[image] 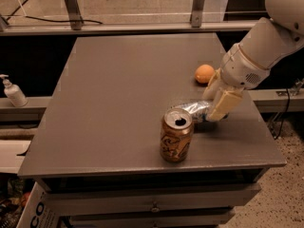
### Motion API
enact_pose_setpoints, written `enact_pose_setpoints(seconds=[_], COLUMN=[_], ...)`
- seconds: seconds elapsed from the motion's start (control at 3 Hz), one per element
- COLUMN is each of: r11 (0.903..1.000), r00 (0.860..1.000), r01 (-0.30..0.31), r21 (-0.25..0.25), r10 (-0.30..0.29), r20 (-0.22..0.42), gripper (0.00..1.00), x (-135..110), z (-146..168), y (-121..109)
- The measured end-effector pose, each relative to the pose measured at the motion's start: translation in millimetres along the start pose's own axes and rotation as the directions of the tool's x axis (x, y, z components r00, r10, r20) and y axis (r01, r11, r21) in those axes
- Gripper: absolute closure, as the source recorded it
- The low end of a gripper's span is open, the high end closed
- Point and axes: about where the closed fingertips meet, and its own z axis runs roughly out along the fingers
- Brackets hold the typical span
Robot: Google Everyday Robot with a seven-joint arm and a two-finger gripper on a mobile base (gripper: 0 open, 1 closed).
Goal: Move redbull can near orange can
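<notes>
The orange can [176, 135] stands upright near the front edge of the grey table [118, 94], its silver pull-tab top facing up. The slim silver redbull can [194, 110] lies on its side just behind and to the right of the orange can, almost touching it. My gripper [216, 103] is at the right end of the redbull can, with a cream finger [224, 104] in front of it and the other behind; the fingers are closed around the can's end. The white arm reaches in from the upper right.
A round orange fruit [204, 73] sits on the table behind the gripper. A white pump bottle [13, 92] stands on a ledge left of the table. A railing runs behind the table, and drawers sit below its front edge.
</notes>
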Motion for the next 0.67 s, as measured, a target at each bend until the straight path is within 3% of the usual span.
enact_pose_setpoints(seconds=[0.33, 0.67], r11=[0.9986, 0.9961], r00=[1.000, 1.000], r01=[0.020, 0.026], r21=[-0.049, -0.085], r10=[-0.019, -0.026], r20=[0.008, 0.009], gripper=[1.00, 0.82], x=[-5.5, -9.9], z=[10.6, 19.7], y=[11.2, 17.7])
